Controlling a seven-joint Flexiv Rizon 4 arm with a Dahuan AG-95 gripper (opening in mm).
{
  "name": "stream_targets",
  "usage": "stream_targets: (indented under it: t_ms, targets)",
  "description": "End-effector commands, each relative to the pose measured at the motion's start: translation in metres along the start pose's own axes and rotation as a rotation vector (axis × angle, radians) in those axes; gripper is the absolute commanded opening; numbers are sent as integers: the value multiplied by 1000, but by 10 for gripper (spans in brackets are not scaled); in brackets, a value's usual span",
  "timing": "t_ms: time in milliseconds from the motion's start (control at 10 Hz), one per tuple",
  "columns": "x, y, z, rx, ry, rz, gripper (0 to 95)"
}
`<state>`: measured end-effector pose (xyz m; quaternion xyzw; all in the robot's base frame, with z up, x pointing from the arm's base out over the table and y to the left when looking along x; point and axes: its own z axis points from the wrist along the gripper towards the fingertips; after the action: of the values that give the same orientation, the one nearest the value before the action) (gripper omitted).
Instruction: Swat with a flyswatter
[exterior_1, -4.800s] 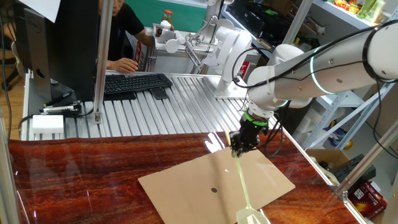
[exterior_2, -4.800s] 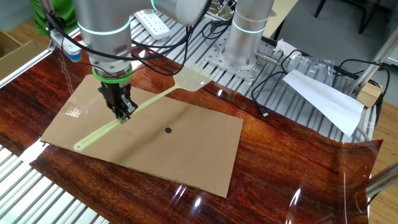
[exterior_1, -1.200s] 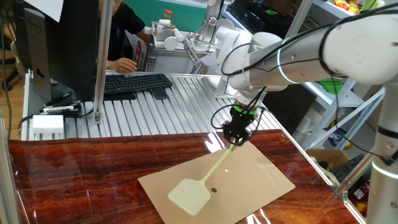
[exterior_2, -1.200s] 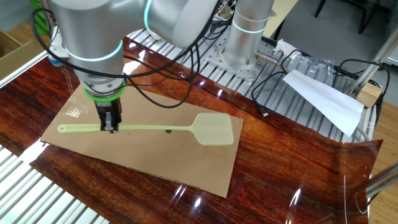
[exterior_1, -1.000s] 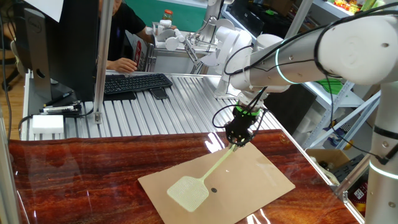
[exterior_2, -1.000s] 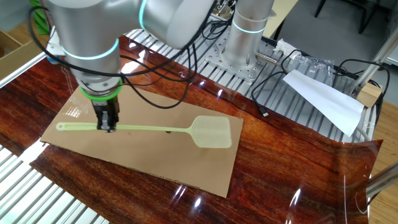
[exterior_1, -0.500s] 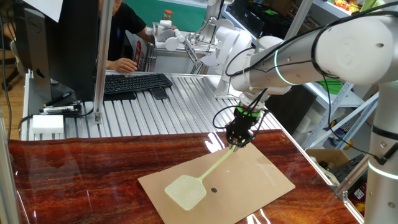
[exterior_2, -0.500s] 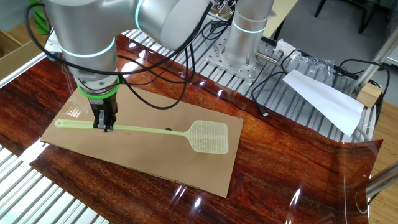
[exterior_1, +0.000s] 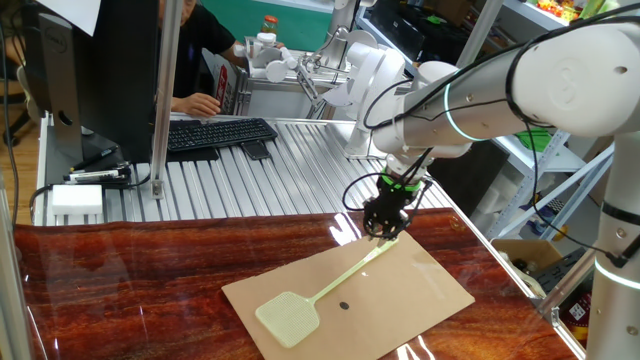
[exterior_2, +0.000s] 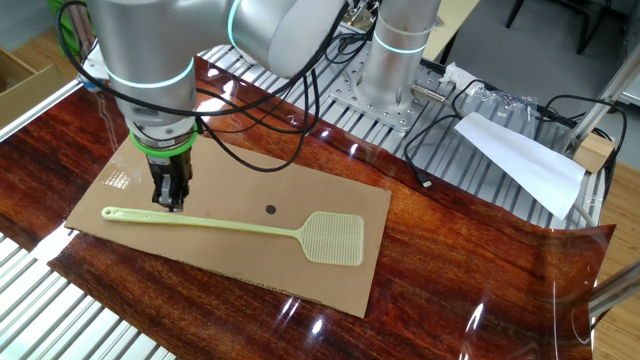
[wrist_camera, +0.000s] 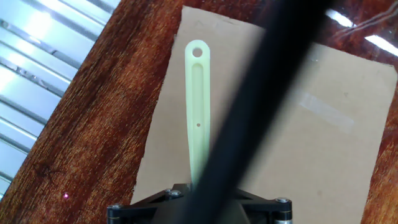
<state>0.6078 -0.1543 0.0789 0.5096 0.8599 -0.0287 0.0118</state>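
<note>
The pale yellow-green flyswatter (exterior_2: 235, 227) lies flat on the brown cardboard sheet (exterior_2: 330, 195), its mesh head (exterior_2: 333, 238) to the right and its handle end to the left. My gripper (exterior_2: 169, 204) hangs just over the handle near that end, fingers slightly parted and free of it. In the one fixed view the gripper (exterior_1: 383, 233) stands above the handle's end and the flyswatter (exterior_1: 335, 287) runs down-left to its head (exterior_1: 288, 318). The hand view shows only the handle (wrist_camera: 198, 112) on the cardboard; a blurred dark cable hides the jaws.
A small dark dot (exterior_2: 270, 210) marks the cardboard by the handle. The sheet rests on a glossy wood tabletop (exterior_2: 470, 270). A keyboard (exterior_1: 215, 132) and a seated person (exterior_1: 195, 45) are behind. White paper (exterior_2: 520, 160) and cables (exterior_2: 440, 130) lie at the far right.
The flyswatter swung down and settled flat on the cardboard, head shifting toward the near edge. The fingers parted and let the handle go; the gripper now sits slightly above it.
</note>
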Motion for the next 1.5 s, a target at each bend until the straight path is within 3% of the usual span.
stream_targets:
  t_ms: [100, 300, 400, 700, 1100, 1300, 1500]
  targets:
    - [0, 0, 1, -3, 2, -16, 380]
    - [2, -1, 2, -17, 8, -98, 380]
    - [3, -2, 2, -31, 28, -149, 380]
    - [6, -1, 0, -38, 29, -340, 380]
    - [10, 1, -2, -65, 52, -564, 380]
    - [10, 1, -3, -69, 43, -648, 380]
    - [10, 1, -4, -84, 52, -750, 380]
